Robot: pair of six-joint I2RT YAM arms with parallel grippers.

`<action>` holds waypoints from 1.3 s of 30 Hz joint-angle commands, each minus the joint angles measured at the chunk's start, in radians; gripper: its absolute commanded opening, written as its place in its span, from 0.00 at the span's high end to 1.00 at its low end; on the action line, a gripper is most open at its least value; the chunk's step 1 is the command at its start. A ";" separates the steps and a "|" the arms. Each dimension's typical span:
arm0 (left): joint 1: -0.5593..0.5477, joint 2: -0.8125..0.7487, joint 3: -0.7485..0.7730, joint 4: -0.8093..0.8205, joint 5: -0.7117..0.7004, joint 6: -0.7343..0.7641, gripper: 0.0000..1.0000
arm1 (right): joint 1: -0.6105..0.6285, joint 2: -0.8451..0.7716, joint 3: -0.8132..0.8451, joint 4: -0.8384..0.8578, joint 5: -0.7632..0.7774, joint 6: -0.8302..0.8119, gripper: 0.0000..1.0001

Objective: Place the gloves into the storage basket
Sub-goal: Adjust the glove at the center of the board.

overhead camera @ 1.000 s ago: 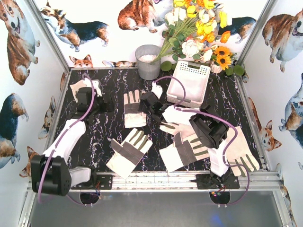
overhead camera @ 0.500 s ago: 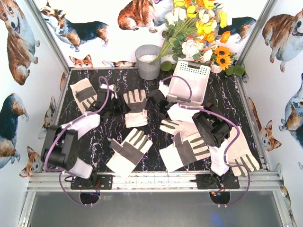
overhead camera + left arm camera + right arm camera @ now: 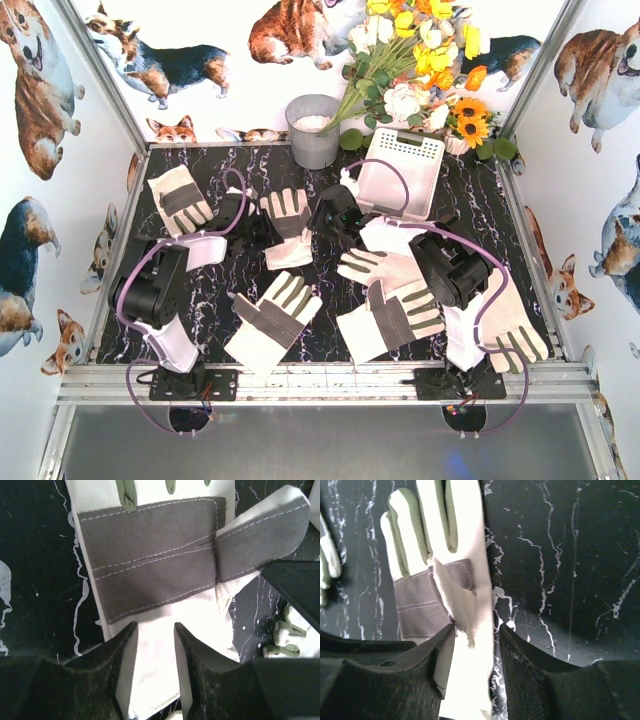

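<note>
A cream glove [image 3: 288,215] with a dark grey panel lies flat at mid-table, fingers pointing to the back. My left gripper [image 3: 258,228] stands over its white cuff. The left wrist view shows this gripper [image 3: 154,626] open a narrow way, with the flat cuff of the glove [image 3: 155,555] between the jaws. My right gripper [image 3: 322,222] is at the same glove's thumb side. It [image 3: 476,628] is also narrowly open, astride raised white fabric of the glove [image 3: 415,595] below the thumb. The white storage basket [image 3: 408,143] stands at the back right with nothing in it.
Other gloves [image 3: 378,265] lie at the back left [image 3: 180,198], front centre [image 3: 272,320], front right [image 3: 395,312], far right [image 3: 512,325] and under the right arm. A grey bucket [image 3: 313,130] and flowers [image 3: 420,60] stand at the back wall.
My left arm swung right from the back-left glove to the middle glove's cuff, and its jaws narrowed a lot. The right gripper shifted slightly right and its jaws narrowed too.
</note>
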 commanded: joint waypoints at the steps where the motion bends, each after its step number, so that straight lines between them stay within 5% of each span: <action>1: -0.002 0.046 0.025 0.034 0.007 0.004 0.70 | -0.012 -0.020 0.032 0.105 -0.136 -0.033 0.56; 11: -0.004 0.063 0.002 0.019 -0.005 0.019 0.72 | -0.012 0.046 0.137 0.046 -0.174 -0.076 0.42; 19: -0.005 0.031 -0.029 -0.010 -0.023 0.032 0.73 | -0.014 0.076 0.193 -0.029 -0.062 -0.115 0.44; 23: -0.005 0.012 -0.049 -0.026 -0.038 0.041 0.74 | -0.021 0.089 0.207 -0.048 -0.033 -0.122 0.56; 31: -0.005 -0.011 -0.074 -0.049 -0.064 0.047 0.76 | -0.039 0.066 0.139 -0.037 0.029 -0.110 1.00; 39: -0.027 -0.006 -0.072 -0.045 -0.038 0.068 0.77 | -0.039 0.029 0.058 -0.063 0.127 -0.161 1.00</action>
